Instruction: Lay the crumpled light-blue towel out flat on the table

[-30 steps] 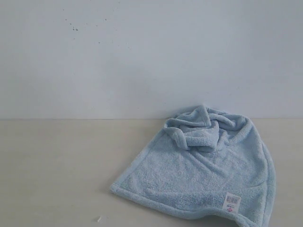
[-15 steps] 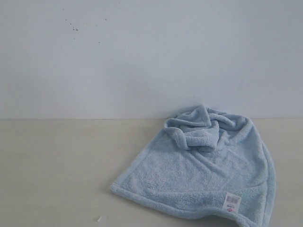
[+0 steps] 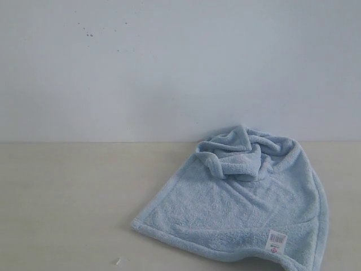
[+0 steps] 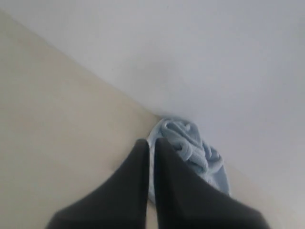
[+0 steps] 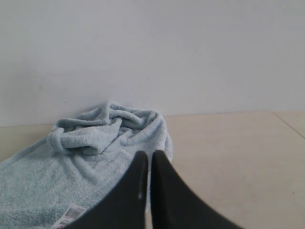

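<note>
The light-blue towel (image 3: 242, 209) lies on the beige table (image 3: 67, 203) at the right of the exterior view. Its near part is flat with a hemmed border. Its far end is bunched into folds (image 3: 240, 153) close to the wall. A white label with pink print (image 3: 276, 241) sits near its front right corner. Neither arm shows in the exterior view. My left gripper (image 4: 151, 141) is shut and empty, held above the table short of the towel (image 4: 193, 150). My right gripper (image 5: 149, 153) is also shut and empty, raised over the towel's (image 5: 71, 162) edge, with the label (image 5: 69, 214) nearby.
A white wall (image 3: 180, 68) with a few dark specks (image 3: 89, 34) rises directly behind the table. A small white scrap (image 3: 118, 261) lies on the table left of the towel's front corner. Bare table (image 5: 238, 162) extends beside the towel.
</note>
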